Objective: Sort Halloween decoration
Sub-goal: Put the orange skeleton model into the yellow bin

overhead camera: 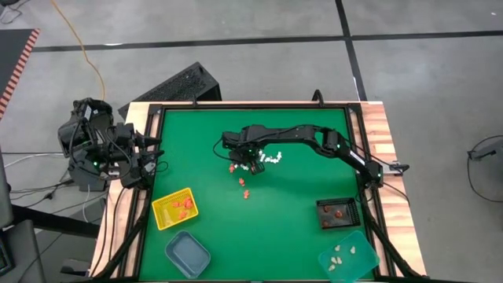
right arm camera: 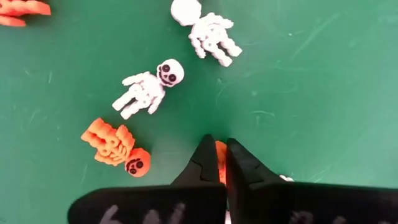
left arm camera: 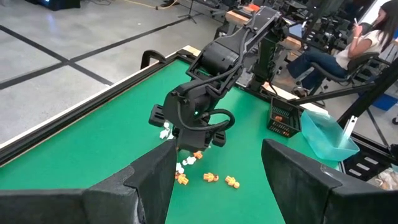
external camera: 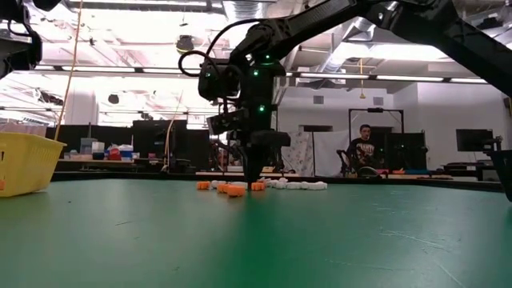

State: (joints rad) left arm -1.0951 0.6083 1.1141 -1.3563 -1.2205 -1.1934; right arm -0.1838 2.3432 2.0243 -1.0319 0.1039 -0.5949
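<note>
I've got the right gripper (right arm camera: 216,163) down mid-table, jaws pinched on an orange skeleton (right arm camera: 220,163) from the loose Halloween decoration (overhead camera: 253,165), while the left gripper (overhead camera: 149,161) waits open at the table's edge.

The green mat (overhead camera: 196,149) lies open across most of its middle and far side. The right arm (overhead camera: 314,140) stretches over it from the right edge, blocking passage there, its gripper (right arm camera: 216,163) pinched down among scattered skeleton figures (overhead camera: 251,163). Along the near edge stand a yellow basket (overhead camera: 174,207), a blue tray (overhead camera: 187,254), a black basket (overhead camera: 338,212) and a teal tray (overhead camera: 348,255), with gaps between them.
</note>
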